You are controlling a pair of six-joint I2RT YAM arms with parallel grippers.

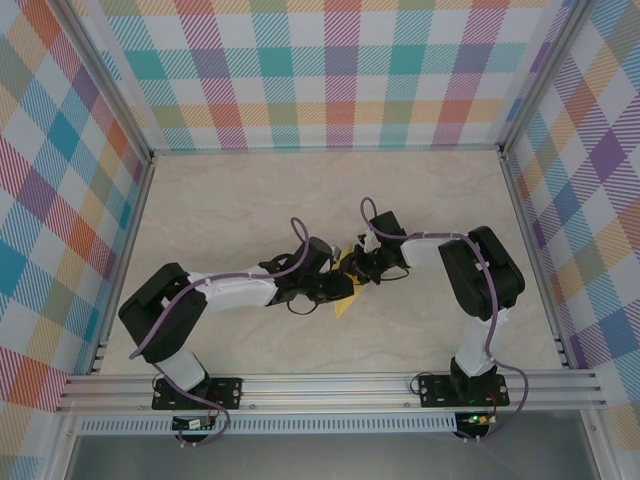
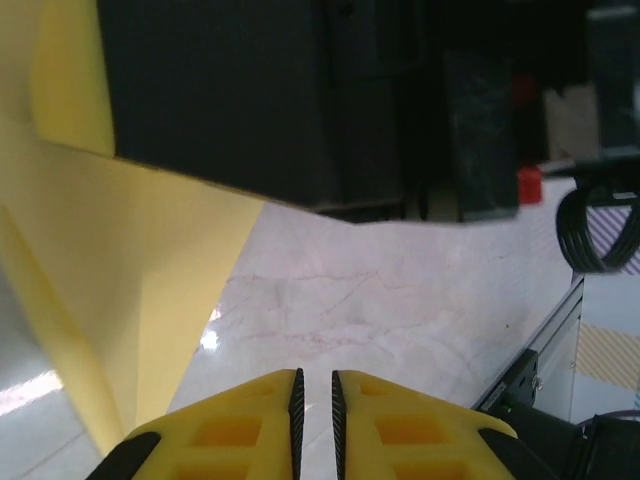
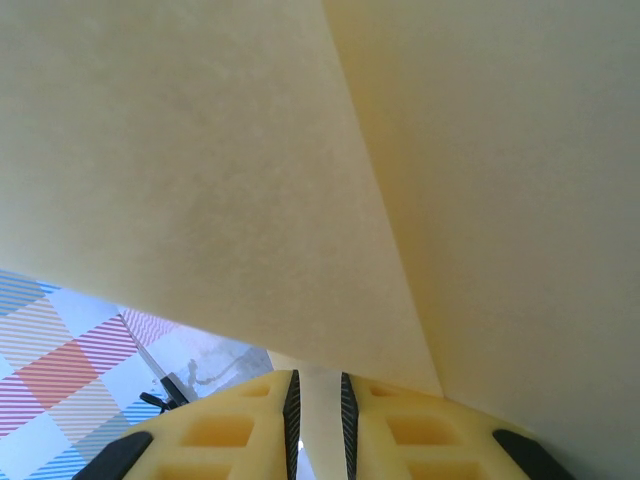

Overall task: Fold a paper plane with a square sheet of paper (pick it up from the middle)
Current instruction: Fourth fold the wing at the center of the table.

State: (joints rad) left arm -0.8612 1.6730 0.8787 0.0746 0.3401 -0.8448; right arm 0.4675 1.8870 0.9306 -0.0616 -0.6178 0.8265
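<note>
The paper (image 2: pixel 130 250) is lying left of my part-open left jaws; my right jaws are pinching it.

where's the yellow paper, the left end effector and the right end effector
yellow paper (image 2: pixel 130 270), left wrist view, its flat face
left end effector (image 2: pixel 316 378), left wrist view, gap between fingertips
right end effector (image 3: pixel 318 380), right wrist view, gap between fingertips

The yellow square sheet of paper (image 1: pixel 346 298), creased and part-folded, rests on the table, one pointed corner downward.
</note>
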